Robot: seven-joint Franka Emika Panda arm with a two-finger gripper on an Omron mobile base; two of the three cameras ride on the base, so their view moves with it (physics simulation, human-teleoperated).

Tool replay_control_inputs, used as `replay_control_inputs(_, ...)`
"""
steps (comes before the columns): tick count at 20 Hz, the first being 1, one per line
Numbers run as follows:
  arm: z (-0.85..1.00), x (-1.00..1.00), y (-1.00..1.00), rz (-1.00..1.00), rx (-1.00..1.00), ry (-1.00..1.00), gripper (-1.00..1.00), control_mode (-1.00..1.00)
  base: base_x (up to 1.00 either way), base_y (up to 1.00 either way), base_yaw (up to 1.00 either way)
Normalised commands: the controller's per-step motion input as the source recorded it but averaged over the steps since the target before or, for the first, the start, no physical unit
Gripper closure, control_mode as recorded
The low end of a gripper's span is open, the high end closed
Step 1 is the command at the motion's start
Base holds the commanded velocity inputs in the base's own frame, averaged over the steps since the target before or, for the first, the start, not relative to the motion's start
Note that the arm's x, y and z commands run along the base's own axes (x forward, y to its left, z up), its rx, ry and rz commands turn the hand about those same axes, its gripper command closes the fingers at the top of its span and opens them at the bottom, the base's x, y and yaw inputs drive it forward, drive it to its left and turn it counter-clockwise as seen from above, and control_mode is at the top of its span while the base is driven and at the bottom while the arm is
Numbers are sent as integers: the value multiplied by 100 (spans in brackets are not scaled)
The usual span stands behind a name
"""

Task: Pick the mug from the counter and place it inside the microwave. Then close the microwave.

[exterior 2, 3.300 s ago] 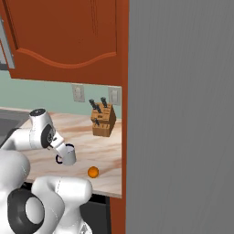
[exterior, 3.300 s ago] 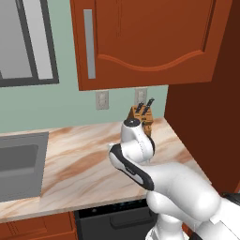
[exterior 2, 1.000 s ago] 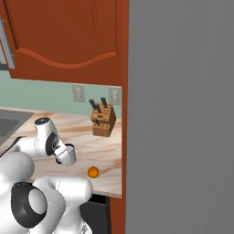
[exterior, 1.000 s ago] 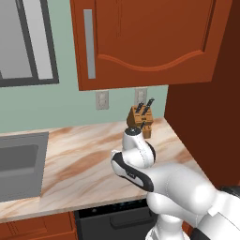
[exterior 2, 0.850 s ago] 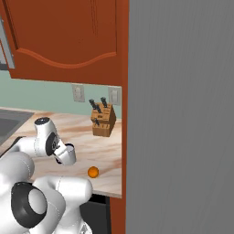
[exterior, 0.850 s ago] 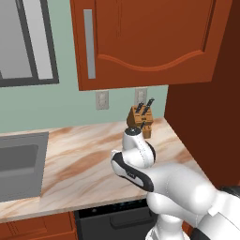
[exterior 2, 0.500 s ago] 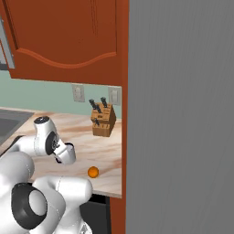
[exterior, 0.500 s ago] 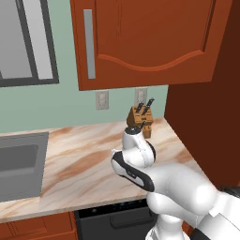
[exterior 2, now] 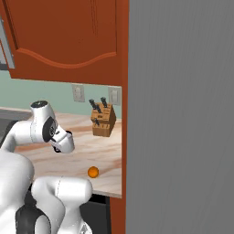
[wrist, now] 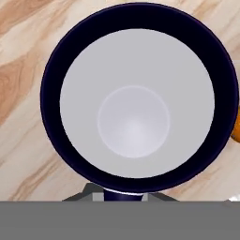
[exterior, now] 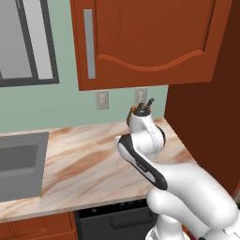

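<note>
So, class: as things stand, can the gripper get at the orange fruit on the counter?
Probably not yet: the gripper is shut on the mug. The orange fruit lies bare on the counter close by, but the gripper is occupied.

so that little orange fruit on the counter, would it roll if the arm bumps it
Probably. The orange fruit looks round and sits loose on the flat marbled counter, so a nudge would likely send it rolling. It lies near the counter's front edge, so it might drop off. It looks small, probably light.
</note>
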Motion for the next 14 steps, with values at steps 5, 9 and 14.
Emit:
replay_control_inputs(5,48,-24,-33,16,1,0,100,-100,0,0,0)
replay_control_inputs(9,24,-39,-38,24,0,0,100,-100,0,0,0)
replay_control_inputs(14,29,-29,-28,27,0,0,100,-100,0,0,0)
